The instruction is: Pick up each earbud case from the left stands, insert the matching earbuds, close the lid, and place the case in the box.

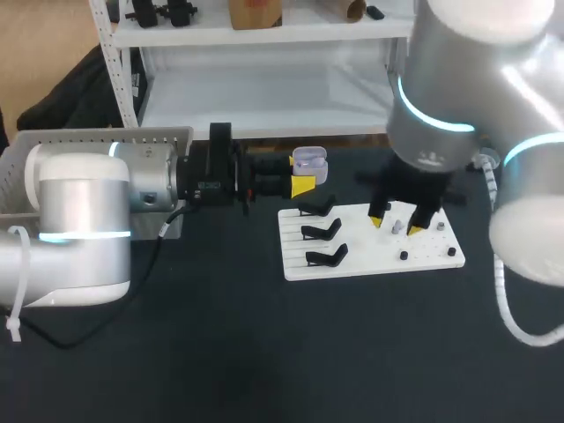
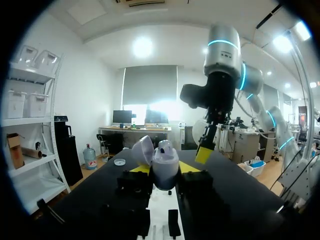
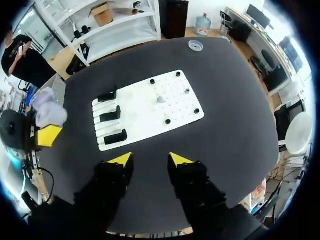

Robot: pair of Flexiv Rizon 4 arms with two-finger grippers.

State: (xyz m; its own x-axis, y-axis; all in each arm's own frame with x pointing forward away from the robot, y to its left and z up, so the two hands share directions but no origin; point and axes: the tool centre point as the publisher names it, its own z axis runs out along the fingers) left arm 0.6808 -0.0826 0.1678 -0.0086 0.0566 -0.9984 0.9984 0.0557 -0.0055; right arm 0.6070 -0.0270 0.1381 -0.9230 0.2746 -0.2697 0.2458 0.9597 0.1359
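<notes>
The earbud case (image 1: 309, 164) is clamped in the left gripper (image 2: 164, 170) and held up just beside the white board (image 3: 150, 120). Its lid is flipped open and 1 bud looks to be seated inside. The right gripper (image 3: 150, 161) is hung over the board, fingers spread, nothing held. All 3 stands (image 3: 110, 114) are empty, and 1 pale earbud (image 3: 161, 99) is left on the board. Probably left to do: that bud inserted, lid shut, case put in the box (image 1: 106, 137). The box's contents can't be seen.
</notes>
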